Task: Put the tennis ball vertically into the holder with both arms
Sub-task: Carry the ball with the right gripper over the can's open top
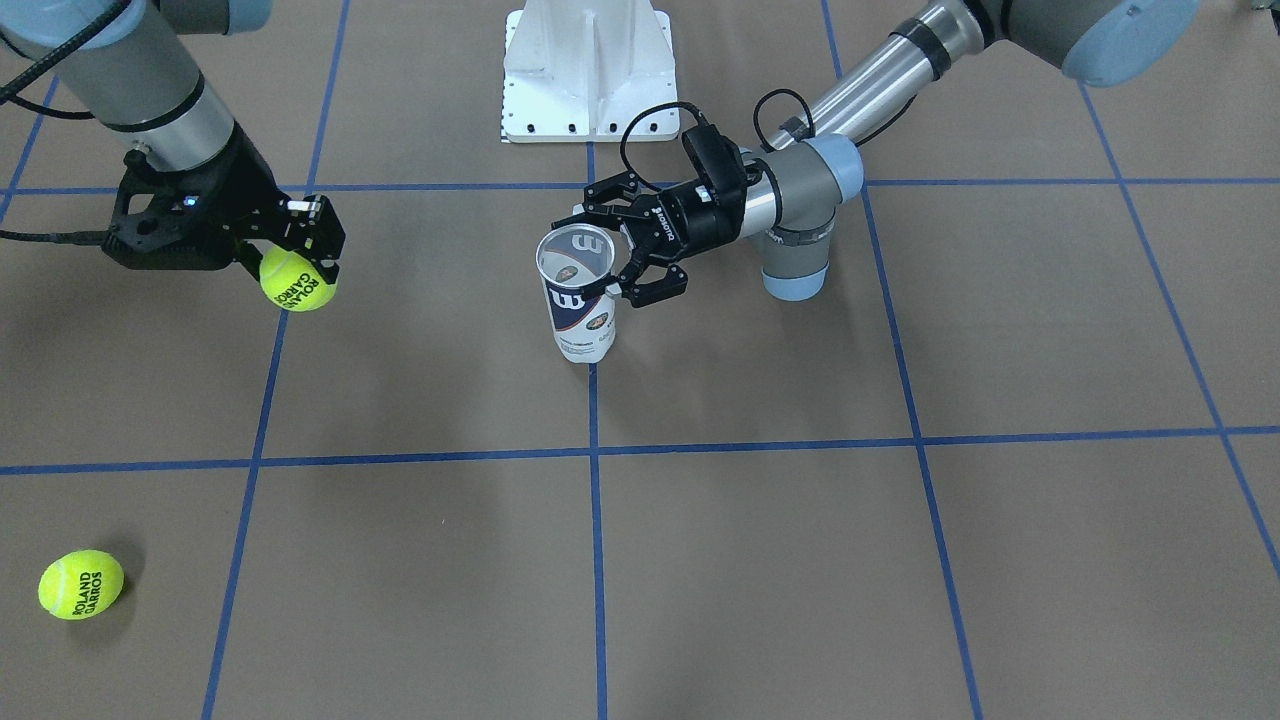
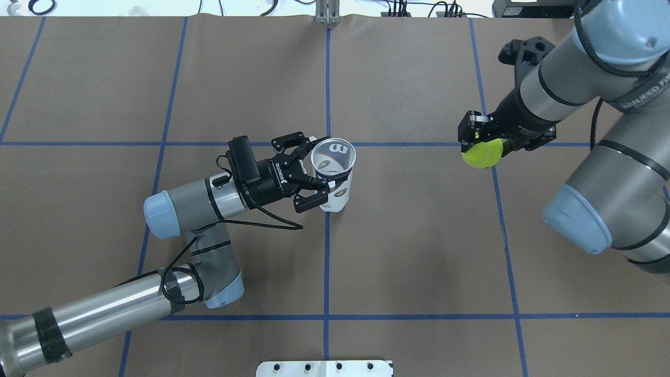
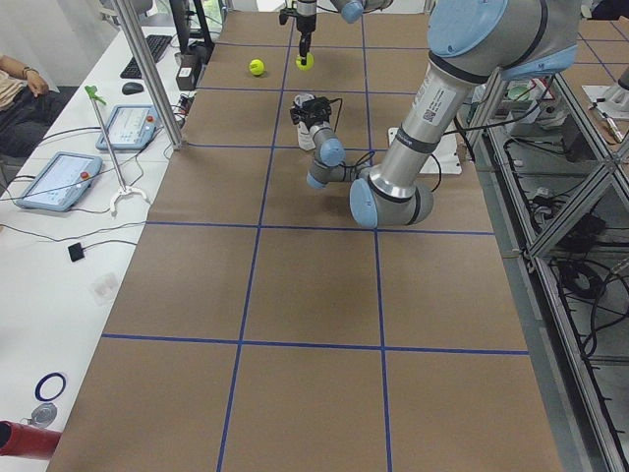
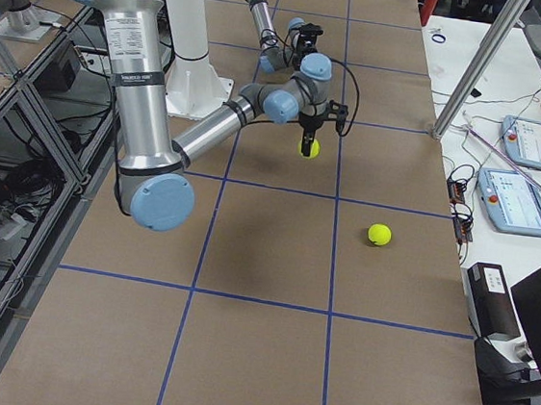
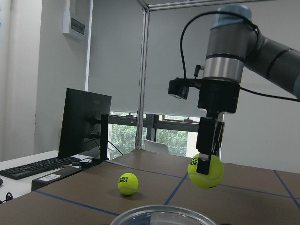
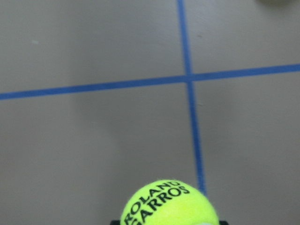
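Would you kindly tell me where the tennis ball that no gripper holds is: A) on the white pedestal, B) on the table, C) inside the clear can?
B: the loose tennis ball lies on the table, far from the can held by the left gripper; the right gripper holds the other ball.

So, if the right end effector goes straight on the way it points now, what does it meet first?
The right end effector points down, holding a tennis ball. Under it only the table with blue tape lines shows, so the ball would probably touch the table first.
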`<state>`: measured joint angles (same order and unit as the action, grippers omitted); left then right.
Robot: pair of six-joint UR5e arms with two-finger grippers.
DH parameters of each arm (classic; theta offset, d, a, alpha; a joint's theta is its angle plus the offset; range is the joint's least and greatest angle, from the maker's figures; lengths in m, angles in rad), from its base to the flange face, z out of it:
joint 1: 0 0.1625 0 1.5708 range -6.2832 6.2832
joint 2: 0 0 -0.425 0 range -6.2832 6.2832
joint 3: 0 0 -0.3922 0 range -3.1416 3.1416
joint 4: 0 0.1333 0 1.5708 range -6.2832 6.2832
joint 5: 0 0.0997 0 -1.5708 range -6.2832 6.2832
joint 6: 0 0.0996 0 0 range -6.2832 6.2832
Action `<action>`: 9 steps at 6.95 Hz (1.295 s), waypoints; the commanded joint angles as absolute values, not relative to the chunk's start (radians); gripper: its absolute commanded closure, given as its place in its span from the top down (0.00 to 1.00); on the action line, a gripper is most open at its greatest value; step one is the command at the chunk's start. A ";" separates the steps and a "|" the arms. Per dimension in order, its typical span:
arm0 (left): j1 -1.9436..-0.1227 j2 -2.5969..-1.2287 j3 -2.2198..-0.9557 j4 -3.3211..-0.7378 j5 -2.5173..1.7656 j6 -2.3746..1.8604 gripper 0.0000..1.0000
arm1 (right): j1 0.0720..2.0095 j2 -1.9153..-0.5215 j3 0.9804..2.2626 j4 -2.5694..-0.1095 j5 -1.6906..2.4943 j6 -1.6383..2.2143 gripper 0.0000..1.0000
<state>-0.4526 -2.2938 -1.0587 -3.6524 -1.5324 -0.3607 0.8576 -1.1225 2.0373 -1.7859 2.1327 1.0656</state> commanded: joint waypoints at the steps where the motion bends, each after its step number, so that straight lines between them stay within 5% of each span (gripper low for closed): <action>1: -0.449 -2.293 -1.057 -3.652 -1.532 -0.360 0.77 | 0.851 -0.984 2.037 -1.844 2.161 1.179 0.00; 4: -0.443 -2.295 -1.055 -3.651 -1.532 -0.359 0.77 | 0.801 -0.775 1.920 -1.844 2.157 1.360 0.00; 7: -0.443 -2.298 -1.054 -3.651 -1.532 -0.359 0.77 | 0.763 -0.724 1.884 -1.845 2.138 1.409 0.00; 9: -0.439 -2.298 -1.054 -3.651 -1.532 -0.359 0.77 | 0.692 -0.689 1.847 -1.870 2.050 1.434 0.13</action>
<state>-0.4401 -2.2977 -1.0539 -3.6509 -1.5324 -0.3590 0.7339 -0.7051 1.8618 -1.8525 2.1018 1.4206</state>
